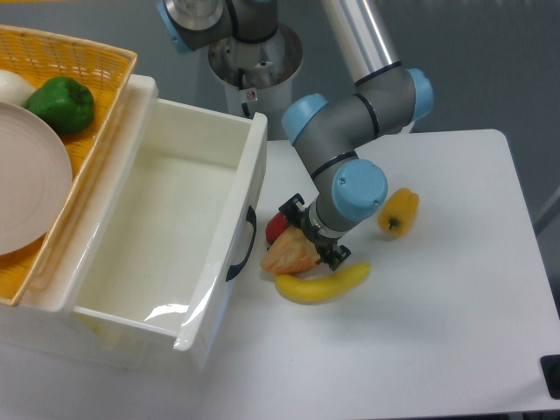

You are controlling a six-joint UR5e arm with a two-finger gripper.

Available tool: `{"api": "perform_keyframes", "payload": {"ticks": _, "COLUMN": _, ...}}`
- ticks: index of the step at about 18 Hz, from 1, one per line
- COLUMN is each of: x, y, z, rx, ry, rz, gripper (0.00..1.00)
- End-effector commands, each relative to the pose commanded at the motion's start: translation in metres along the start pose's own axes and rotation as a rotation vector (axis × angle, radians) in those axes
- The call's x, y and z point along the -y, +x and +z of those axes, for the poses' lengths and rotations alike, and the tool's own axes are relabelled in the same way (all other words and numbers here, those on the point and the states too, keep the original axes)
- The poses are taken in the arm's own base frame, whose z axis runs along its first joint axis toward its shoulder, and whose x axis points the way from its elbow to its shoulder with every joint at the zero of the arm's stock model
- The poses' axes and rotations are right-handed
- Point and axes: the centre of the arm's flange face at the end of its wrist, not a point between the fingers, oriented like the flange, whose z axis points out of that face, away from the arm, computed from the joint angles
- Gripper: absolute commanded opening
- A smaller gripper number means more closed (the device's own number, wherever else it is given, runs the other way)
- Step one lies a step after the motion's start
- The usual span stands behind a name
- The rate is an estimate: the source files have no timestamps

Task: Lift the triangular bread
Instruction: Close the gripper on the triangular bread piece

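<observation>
**Gripper coming down on the triangular bread; lift not yet made**

Fixed camera: The gripper (311, 238) sits low over the table (437, 332), its wrist hiding most of the fingers. The triangular bread (285, 256) lies directly beneath and slightly to the camera-left of the jaws, resting on the table surface. Only the tan-orange left portion shows; the remainder is covered by the gripper. The jaws are open above the bread, not yet pinching it.

A yellow banana (322, 283) lies just below the jaws, touching or nearly touching the bread. A small red item (276, 226) sits just above the bread, beside the white bin (175, 236). A yellow bell pepper (398, 211) lies to the right, apart from the jaws.

Assessment: approach still under way. Grasp not yet made; lift remains outstanding.
</observation>
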Motion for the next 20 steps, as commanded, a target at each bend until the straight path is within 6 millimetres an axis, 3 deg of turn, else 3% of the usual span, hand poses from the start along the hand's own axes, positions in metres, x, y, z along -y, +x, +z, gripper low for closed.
{"api": "perform_keyframes", "payload": {"ticks": 5, "x": 0.003, "y": -0.006, "z": -0.002, "rx": 0.004, "ry": 0.001, "rz": -0.003, "gripper": 1.00}}
{"api": "perform_keyframes", "payload": {"ticks": 8, "x": 0.003, "y": -0.010, "z": 0.001, "rx": 0.003, "ry": 0.000, "rz": -0.027, "gripper": 0.92}}
{"api": "perform_keyframes", "payload": {"ticks": 11, "x": 0.012, "y": -0.012, "z": 0.003, "rx": 0.004, "ry": -0.005, "rz": -0.041, "gripper": 0.71}}
{"api": "perform_keyframes", "payload": {"ticks": 13, "x": 0.012, "y": -0.012, "z": 0.003, "rx": 0.004, "ry": -0.003, "rz": -0.054, "gripper": 0.70}}
{"api": "perform_keyframes", "payload": {"ticks": 16, "x": 0.013, "y": -0.015, "z": 0.001, "rx": 0.008, "ry": -0.002, "rz": -0.053, "gripper": 0.57}}
{"api": "perform_keyframes", "payload": {"ticks": 18, "x": 0.013, "y": -0.015, "z": 0.000, "rx": 0.008, "ry": -0.003, "rz": -0.053, "gripper": 0.43}}
{"api": "perform_keyframes", "payload": {"ticks": 20, "x": 0.014, "y": -0.016, "z": -0.002, "rx": 0.014, "ry": -0.005, "rz": -0.054, "gripper": 0.18}}
